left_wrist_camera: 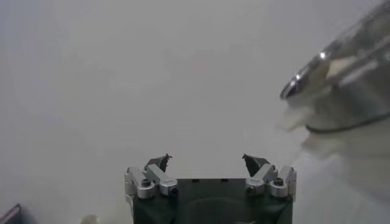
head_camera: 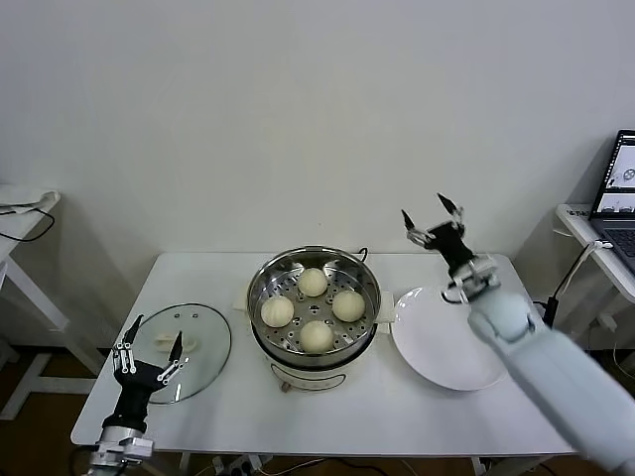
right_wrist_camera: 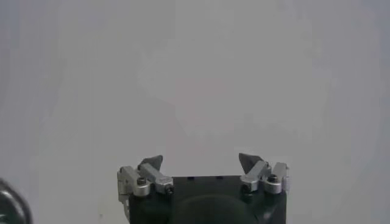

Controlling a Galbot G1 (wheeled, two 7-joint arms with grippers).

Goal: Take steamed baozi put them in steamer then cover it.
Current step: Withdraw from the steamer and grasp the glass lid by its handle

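Four baozi (head_camera: 313, 308) in uncovered steamer (head_camera: 261, 276)

Plain white wall (head_camera: 298, 119); white table (head_camera: 327, 416); side desks; laptop (head_camera: 617, 198) at right; wood floor.

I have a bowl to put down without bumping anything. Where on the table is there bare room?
The front strip of the table, below the steamer and white plate, is bare. So are the back corners: behind the glass lid and behind the plate. The middle row is crowded: lid, steamer holding four baozi, plate nearly edge to edge.
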